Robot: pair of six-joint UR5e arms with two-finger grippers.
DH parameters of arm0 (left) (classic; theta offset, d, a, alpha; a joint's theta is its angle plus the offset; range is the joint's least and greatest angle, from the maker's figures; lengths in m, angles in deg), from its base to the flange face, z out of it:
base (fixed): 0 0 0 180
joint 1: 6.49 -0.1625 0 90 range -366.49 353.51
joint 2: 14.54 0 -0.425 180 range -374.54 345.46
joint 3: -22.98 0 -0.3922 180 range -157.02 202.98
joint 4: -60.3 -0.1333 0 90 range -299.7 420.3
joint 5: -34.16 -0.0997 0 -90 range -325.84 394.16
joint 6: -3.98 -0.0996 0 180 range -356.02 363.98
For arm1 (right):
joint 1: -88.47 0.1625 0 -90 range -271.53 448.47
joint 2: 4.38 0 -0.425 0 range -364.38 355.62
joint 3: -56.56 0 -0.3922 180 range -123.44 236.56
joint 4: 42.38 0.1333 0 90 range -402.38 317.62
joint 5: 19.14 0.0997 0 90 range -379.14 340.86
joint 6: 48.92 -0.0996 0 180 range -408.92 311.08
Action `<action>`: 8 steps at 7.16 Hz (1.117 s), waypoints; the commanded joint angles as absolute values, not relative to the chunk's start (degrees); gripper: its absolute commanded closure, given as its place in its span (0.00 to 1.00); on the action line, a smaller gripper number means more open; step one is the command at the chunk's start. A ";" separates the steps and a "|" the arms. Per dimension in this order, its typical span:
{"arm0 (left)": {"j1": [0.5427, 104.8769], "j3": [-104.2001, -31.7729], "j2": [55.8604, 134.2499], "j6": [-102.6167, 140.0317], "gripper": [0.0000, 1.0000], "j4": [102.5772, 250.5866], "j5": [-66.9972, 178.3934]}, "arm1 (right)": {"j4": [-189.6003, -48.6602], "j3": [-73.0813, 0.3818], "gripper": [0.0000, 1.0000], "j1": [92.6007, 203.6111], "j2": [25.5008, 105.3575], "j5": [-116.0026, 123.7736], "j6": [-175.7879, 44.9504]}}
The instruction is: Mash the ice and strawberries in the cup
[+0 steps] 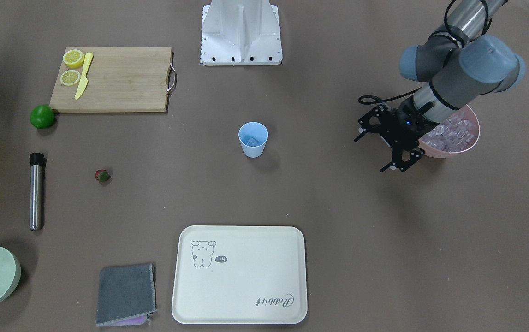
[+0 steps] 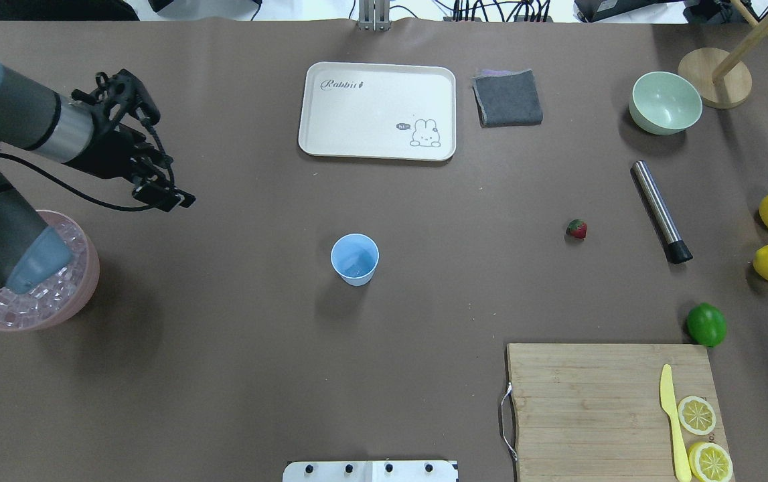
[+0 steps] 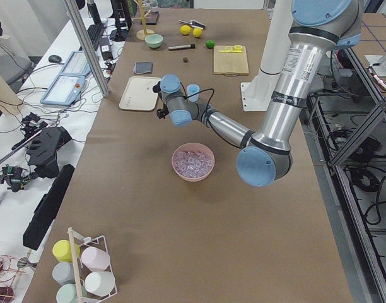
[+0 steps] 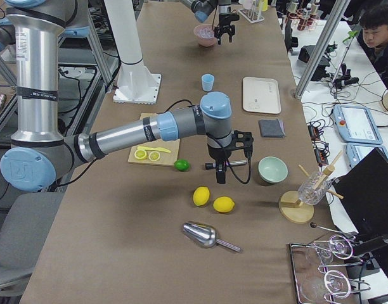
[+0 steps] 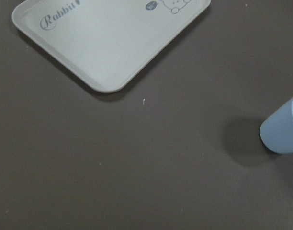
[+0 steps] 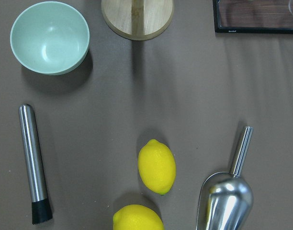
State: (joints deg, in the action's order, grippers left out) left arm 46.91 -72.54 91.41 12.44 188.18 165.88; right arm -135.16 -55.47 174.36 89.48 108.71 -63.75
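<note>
Overhead view, clock directions taken from the cup.

- Writing: tray (image 2: 357, 120) at 12 o'clock carried the script word "Rabbit" in one corner. The opposite corner had a rabbit drawing with a small speech bubble reading "hi~". No other legible labels.
- Cup (image 2: 355, 259) stood upright near table centre, mouth up and narrow base down. At least one clear cube lay at its bottom; I could not count more.
- Strawberry (image 2: 576, 229) lay on its side on the table at 3 o'clock, well apart from the cup. Its leafy cap pointed roughly toward 9 o'clock.
- Steel rod (image 2: 661, 211) lay flat just beyond the berry. Its long axis ran 11 to 5 o'clock, with the black tip at the 5 o'clock end.
- Ice (image 1: 453, 131) was heaped in the pink bowl (image 1: 444, 152) at 9 o'clock, partly hidden under the left arm.
- Green bowl (image 2: 665, 104) sat upright at 2 o'clock.
- Cutting board (image 2: 591, 402) at 4 o'clock carried two lemon halves and a yellow knife. The lime (image 2: 706, 324) sat just off its corner.
- Left gripper (image 1: 372, 152) hung above the table beside the pink bowl. Its fingers were spread apart and held nothing.
- Right gripper (image 4: 220, 178) pointed down near two whole lemons. It was open and held nothing.
</note>
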 commanded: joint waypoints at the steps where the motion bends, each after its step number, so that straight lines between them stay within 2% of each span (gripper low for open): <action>1: 51.15 -73.17 84.46 1.57 0.04 188.45 168.02 | -135.11 -55.68 0.00 174.34 90.10 108.92 -63.60; 8: 54.16 -73.70 73.89 -6.39 0.06 191.17 172.07 | -135.11 -55.77 0.00 174.34 90.37 107.69 -63.68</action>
State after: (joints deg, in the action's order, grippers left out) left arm 54.09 -73.60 75.37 -5.77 190.87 172.06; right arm -135.11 -55.78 174.34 90.41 108.22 -63.65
